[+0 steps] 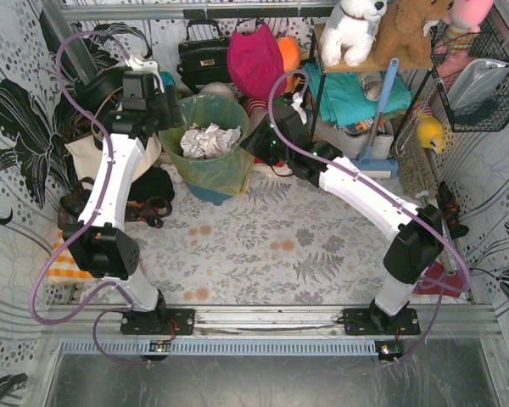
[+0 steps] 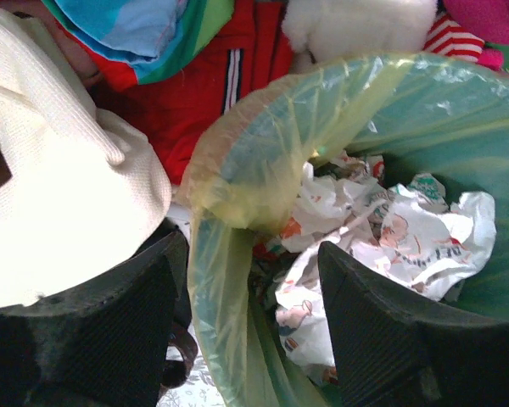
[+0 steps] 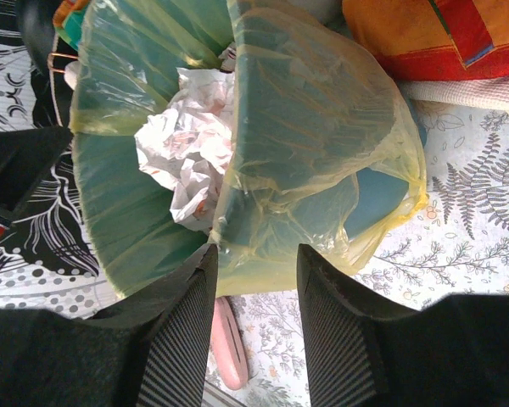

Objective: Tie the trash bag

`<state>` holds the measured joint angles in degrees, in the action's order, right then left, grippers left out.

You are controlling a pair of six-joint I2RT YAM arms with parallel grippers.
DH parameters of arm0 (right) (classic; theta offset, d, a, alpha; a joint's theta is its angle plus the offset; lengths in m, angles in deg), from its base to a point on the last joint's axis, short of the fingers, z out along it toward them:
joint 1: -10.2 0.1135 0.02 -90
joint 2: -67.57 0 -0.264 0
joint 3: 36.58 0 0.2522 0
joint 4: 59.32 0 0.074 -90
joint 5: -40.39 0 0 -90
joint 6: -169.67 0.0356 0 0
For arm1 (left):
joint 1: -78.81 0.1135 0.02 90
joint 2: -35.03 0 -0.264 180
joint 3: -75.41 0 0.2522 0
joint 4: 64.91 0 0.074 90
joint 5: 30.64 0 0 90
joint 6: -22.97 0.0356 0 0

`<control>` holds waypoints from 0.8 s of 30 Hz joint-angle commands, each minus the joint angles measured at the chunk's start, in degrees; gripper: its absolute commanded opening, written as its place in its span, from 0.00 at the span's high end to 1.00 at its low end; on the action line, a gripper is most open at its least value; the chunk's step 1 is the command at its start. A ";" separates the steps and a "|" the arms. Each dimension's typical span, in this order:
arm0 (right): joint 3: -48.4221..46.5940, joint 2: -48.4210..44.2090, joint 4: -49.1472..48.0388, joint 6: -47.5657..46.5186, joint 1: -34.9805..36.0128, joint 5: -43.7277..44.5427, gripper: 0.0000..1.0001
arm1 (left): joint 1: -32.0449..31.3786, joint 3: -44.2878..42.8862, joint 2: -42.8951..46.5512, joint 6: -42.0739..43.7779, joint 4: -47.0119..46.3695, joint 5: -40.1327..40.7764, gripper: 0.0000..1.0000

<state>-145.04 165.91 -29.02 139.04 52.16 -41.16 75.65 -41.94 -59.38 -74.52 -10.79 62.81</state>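
No text, label, brand or number can be read in any view. The crumpled white paper (image 2: 407, 237) inside the trash bag (image 2: 237, 178) carries orange and dark printed marks, but they are too creased and blurred to make out as letters.
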 commanded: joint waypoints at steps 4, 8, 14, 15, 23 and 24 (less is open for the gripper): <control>-4.69 3.35 2.01 1.27 0.91 1.60 0.61 | 1.21 -9.17 -4.51 3.35 2.21 3.98 0.34; -6.04 4.87 2.28 1.57 1.02 1.23 0.62 | 1.56 -11.69 -7.14 4.34 4.08 3.50 0.39; -7.34 5.01 2.53 1.78 1.42 1.07 0.62 | 2.05 -11.35 -9.01 4.87 4.74 2.65 0.41; -7.33 4.84 2.49 1.80 1.46 1.31 0.62 | 2.17 -11.22 -9.19 4.85 4.66 2.58 0.42; -8.43 4.68 2.53 1.10 1.46 1.87 0.61 | 2.54 -9.97 -9.83 4.76 3.61 1.33 0.52; -8.66 4.91 2.49 1.09 1.44 1.84 0.61 | 2.54 -9.85 -9.85 4.76 3.55 1.19 0.53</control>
<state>-151.09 170.61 -26.66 140.11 53.27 -40.51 77.82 -52.08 -69.15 -70.76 -5.30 64.88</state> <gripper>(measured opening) 0.387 0.482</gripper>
